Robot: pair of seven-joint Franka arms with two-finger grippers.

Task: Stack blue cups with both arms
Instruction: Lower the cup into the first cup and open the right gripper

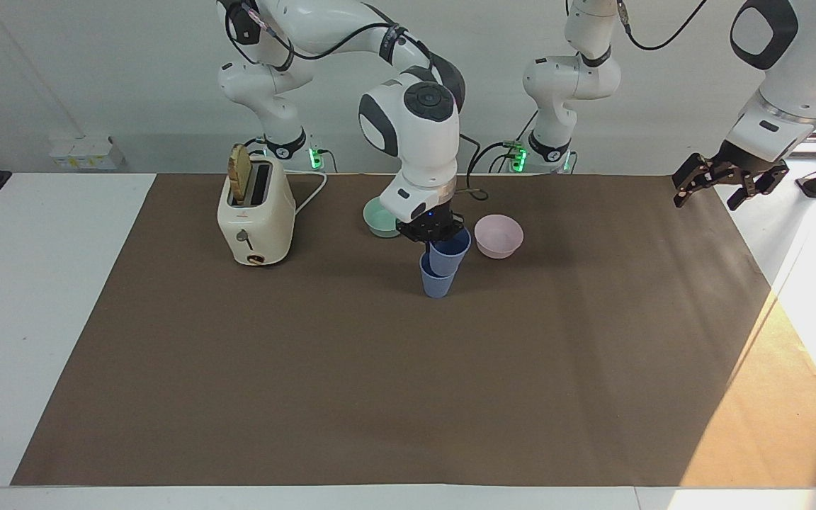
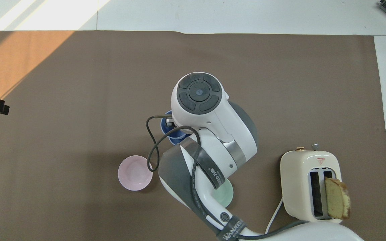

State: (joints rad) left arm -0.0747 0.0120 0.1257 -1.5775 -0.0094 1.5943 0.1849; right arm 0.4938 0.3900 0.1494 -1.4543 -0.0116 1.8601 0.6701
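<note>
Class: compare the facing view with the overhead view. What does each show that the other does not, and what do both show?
Facing only: the right gripper shut on the upper blue cup, set partly into the lower blue cup; the open left gripper waiting over the mat's edge.
Overhead only: both toaster slots from above.
Both: pink bowl, green bowl, toaster with bread.

White wall (image 1: pixel 82 85), white table (image 1: pixel 40 297) — brown mat (image 1: pixel 380 382), sunlit at one end.
</note>
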